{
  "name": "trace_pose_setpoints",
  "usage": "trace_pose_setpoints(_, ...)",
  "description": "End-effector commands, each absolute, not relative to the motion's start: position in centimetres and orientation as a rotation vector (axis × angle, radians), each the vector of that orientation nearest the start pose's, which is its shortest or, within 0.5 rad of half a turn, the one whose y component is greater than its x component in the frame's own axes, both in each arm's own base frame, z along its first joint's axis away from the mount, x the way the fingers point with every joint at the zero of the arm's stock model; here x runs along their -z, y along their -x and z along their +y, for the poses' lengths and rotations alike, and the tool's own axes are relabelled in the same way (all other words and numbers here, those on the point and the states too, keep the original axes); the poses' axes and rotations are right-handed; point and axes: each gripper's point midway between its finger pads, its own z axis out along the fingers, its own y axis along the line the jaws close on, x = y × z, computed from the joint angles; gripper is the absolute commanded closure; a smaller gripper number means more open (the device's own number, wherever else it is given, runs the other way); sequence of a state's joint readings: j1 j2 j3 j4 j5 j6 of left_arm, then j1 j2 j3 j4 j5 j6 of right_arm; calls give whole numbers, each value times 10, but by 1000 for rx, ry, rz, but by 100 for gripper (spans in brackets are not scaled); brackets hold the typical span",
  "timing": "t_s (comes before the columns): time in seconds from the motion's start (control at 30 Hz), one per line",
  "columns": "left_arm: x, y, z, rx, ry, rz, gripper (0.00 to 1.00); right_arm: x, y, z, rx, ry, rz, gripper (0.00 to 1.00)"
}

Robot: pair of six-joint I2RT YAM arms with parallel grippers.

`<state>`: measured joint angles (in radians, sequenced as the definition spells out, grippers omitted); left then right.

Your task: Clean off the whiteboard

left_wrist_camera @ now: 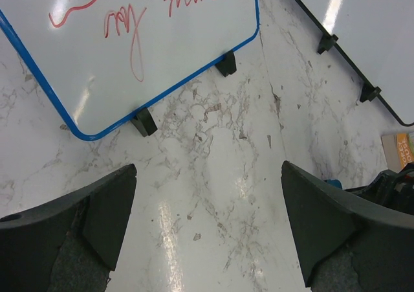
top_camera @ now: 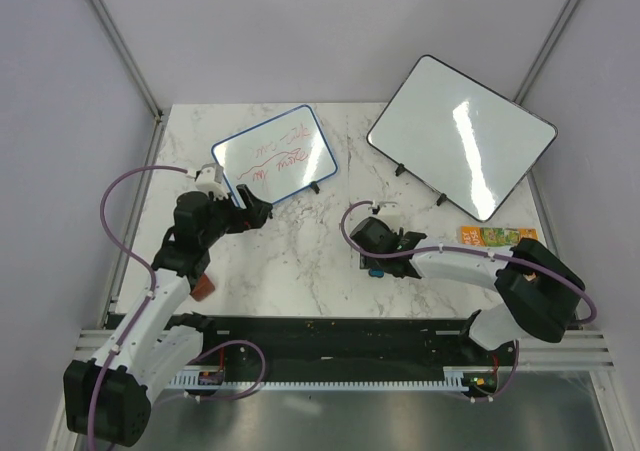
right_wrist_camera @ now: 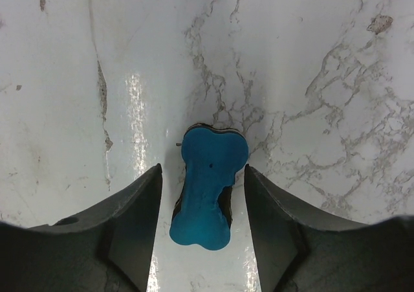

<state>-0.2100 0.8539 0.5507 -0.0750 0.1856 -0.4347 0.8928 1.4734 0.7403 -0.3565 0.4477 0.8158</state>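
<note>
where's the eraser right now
The blue eraser lies flat on the marble table, right of centre in the top view, straddled by the open right end effector, on the near side of the black-rimmed whiteboard.

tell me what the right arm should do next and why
Probably close the right gripper on the blue eraser: its open fingers flank the eraser on both sides, and the blue-rimmed whiteboard carries red scribbles to wipe.
</note>
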Motion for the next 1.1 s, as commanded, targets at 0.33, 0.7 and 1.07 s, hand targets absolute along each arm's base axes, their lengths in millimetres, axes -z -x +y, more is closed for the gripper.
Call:
trace_pose_setpoints(0.33,-190,-300,-106,564,131,1937,1,-12,-228,198,-10,-57,2498,72)
trace_pose_setpoints(0.7,-167,-331,-77,465,328,1967,0,-61,-256,211,-96,8,2321,76)
trace_pose_setpoints(1.07,-199,-374,-56,482,387,1719,0,-160,-353,264,-297,45,1951,90)
